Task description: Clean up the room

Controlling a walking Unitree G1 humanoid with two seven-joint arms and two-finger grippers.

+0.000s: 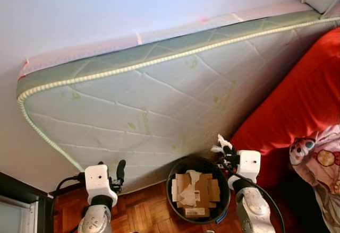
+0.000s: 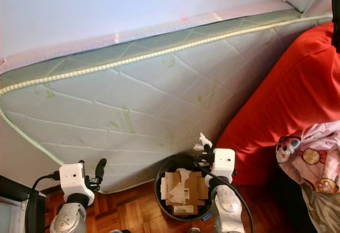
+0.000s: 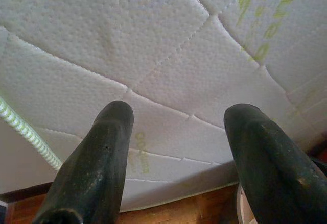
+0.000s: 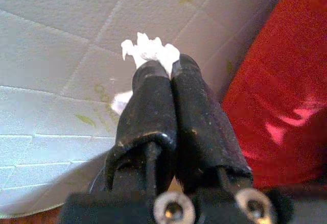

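Observation:
My right gripper (image 1: pixel 224 149) is shut on a crumpled white tissue (image 4: pixel 150 50), held just above the far right rim of a round black bin (image 1: pixel 175 173). The bin stands on the wooden floor and holds flattened cardboard pieces (image 1: pixel 195 190). The tissue (image 1: pixel 221 143) sticks out past the fingertips, in front of the mattress. My left gripper (image 3: pixel 176 132) is open and empty, raised to the left of the bin and pointing at the mattress face.
A white quilted mattress (image 1: pixel 159 100) with a green border leans against the pale wall. A red cover (image 1: pixel 297 105) lies to the right, with patterned cartoon fabric (image 1: pixel 319 156) on it. Dark furniture (image 1: pixel 16 201) stands at the lower left on the parquet floor (image 1: pixel 143 212).

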